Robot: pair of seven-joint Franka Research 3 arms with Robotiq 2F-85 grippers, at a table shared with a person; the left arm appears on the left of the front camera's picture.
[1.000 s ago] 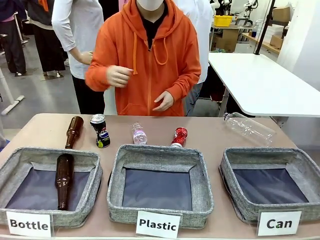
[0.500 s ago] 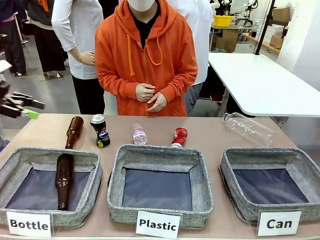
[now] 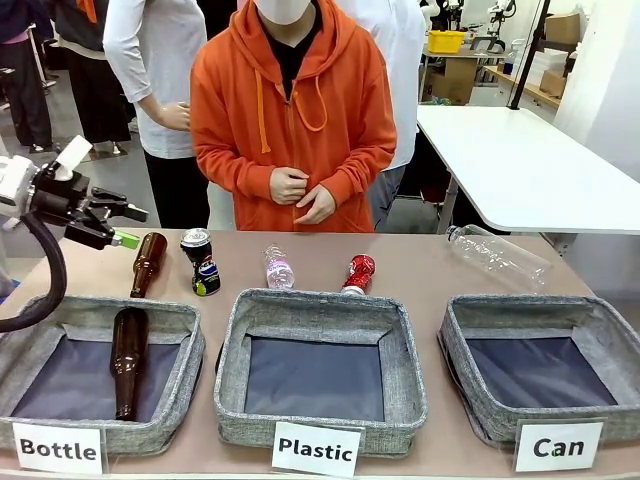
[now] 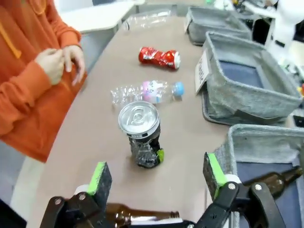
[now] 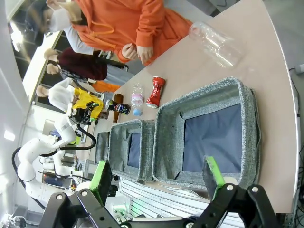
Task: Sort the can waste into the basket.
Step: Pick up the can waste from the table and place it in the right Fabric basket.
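Your left gripper is wide open, holding nothing, aimed at the black can standing on the table. The red can lies behind the Plastic basket. Your right gripper, also wide, points toward the Can basket.

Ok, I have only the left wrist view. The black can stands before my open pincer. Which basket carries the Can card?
Observer: The basket at the robot's right end; the card stands at its near wall.
Operator: Is anything in it already?
Observer: No, the front view shows it holding nothing.
Operator: And the right pincer?
Observer: The right pincer is open, pointing toward that basket from the robot's side.
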